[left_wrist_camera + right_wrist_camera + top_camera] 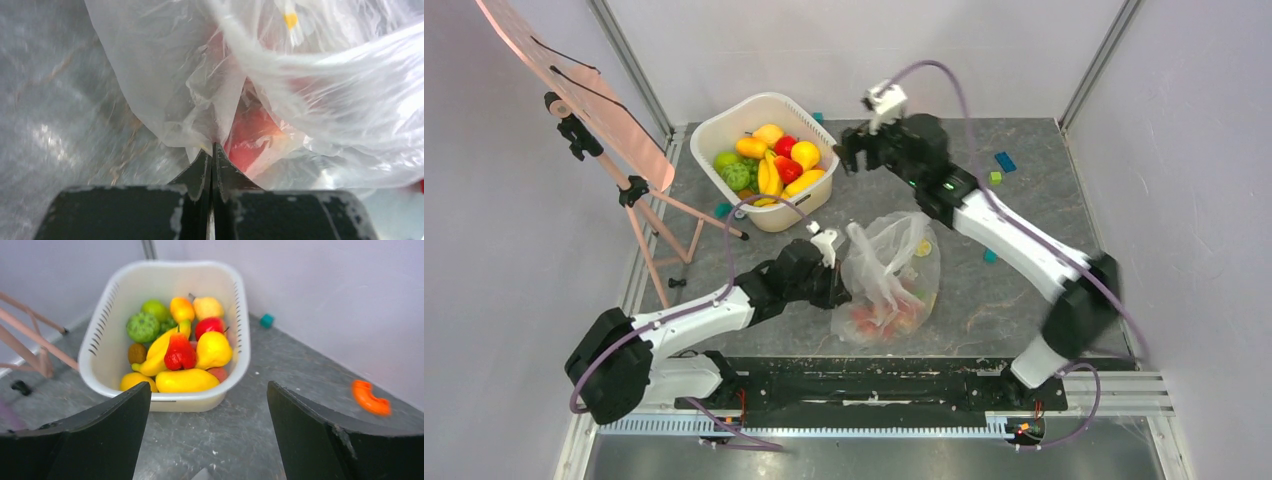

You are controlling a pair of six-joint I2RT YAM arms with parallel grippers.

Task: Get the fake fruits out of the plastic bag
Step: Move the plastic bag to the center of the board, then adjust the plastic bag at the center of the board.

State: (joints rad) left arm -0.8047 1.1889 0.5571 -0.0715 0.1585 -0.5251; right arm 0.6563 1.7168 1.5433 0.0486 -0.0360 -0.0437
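The clear plastic bag (889, 262) lies crumpled on the grey table in front of the arms. Red and pink fake fruits (882, 318) show through its lower end. My left gripper (839, 290) is shut on a fold of the bag's left edge. In the left wrist view my gripper (213, 150) pinches the film (175, 90), with a red fruit (250, 137) just behind it inside the bag. My right gripper (849, 150) is open and empty, raised beside the white tub (724, 125). In the right wrist view my gripper (209, 390) faces the tub (241, 315).
The tub holds several fruits, among them yellow bananas (157, 350), a green bumpy fruit (142, 327) and red ones (179, 352). A pink easel (614, 130) stands at the left. Small toys lie around: a blue brick (1005, 161), an orange curved piece (369, 399), a teal cube (267, 320).
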